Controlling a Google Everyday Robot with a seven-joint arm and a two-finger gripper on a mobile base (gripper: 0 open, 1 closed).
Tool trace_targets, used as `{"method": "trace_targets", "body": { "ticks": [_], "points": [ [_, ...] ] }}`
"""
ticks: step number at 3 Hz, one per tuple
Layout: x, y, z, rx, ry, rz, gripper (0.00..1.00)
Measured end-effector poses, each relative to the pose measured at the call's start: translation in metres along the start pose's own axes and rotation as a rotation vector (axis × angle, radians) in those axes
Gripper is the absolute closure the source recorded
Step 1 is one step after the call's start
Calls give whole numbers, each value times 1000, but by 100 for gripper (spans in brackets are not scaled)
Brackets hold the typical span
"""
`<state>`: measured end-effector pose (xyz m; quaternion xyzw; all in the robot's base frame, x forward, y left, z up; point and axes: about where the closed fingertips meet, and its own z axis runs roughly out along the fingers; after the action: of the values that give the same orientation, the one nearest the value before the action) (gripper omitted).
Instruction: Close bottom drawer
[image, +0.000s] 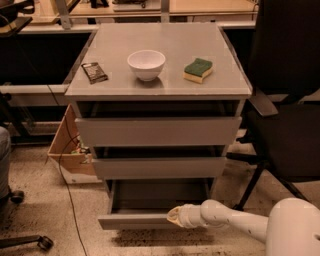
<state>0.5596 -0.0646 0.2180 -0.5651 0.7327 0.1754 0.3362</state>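
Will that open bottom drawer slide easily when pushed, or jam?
The bottom drawer looks stiff, so probably slides without flexing. Its tray seems empty, so likely light. The tool sits at its front, right of centre, so it may skew.

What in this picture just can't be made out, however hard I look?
Camera view:
- Gripper, at the front edge of the bottom drawer: contact is unclear because its pale tip blends into the front.
- Upper drawers: contents are hidden behind their own fronts.
- Dark packet on the cabinet top: label is too small to read.
- Robot arm: cut off by the bottom right corner.
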Motion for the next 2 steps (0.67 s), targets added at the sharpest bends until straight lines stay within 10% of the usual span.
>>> {"method": "trace_targets", "body": {
  "ticks": [2],
  "points": [
    [0,0,0,0,0,0,62]
  ]
}}
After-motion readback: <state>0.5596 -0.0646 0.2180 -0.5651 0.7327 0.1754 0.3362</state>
